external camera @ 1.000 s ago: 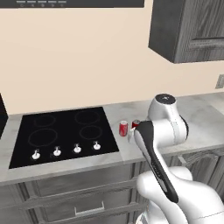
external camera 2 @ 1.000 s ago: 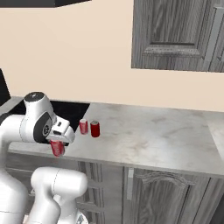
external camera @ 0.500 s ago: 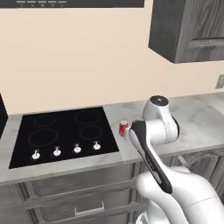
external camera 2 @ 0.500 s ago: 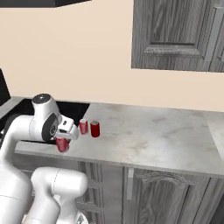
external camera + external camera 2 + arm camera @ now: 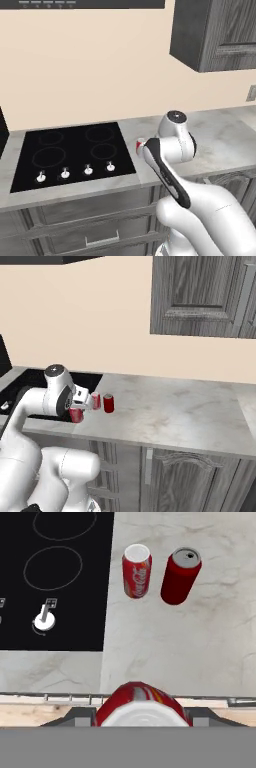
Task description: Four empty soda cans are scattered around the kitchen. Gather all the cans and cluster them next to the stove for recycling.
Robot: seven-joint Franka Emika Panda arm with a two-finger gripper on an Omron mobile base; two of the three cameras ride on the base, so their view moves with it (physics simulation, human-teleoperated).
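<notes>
Hand view gives me jaws clamped on can (image 5: pixel 140 704), two cans (image 5: pixel 137 571) upright on counter (image 5: pixel 200 642) beside stove (image 5: pixel 55 577). Left base view: arm hides most.

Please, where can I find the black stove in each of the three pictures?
Left base view: stove at centre left.
Right base view: dark strip at the left, in the middle height.
Hand view: top left corner.
Shared landmark: the red can standing nearest the stove's right edge.
</notes>
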